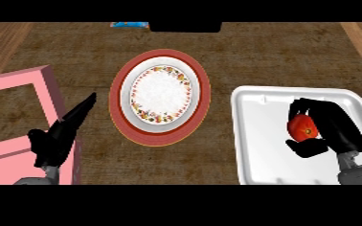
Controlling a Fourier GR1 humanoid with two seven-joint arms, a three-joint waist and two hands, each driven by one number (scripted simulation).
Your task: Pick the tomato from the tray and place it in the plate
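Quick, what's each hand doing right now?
Left hand: open, fingers straight, holding nothing.
Right hand: shut on the tomato, over the tray.

Light falls evenly and softly over the brown counter (276, 57), with no clear source; the white tray (258, 139) and the plate's (163, 95) centre look brightest, without harsh glare. Shadows are faint; edges everywhere look slightly soft, and the black hands show little detail.

Red tomato (305, 126) over the white tray (265, 139); flower-rimmed plate (162, 94) lies well apart.
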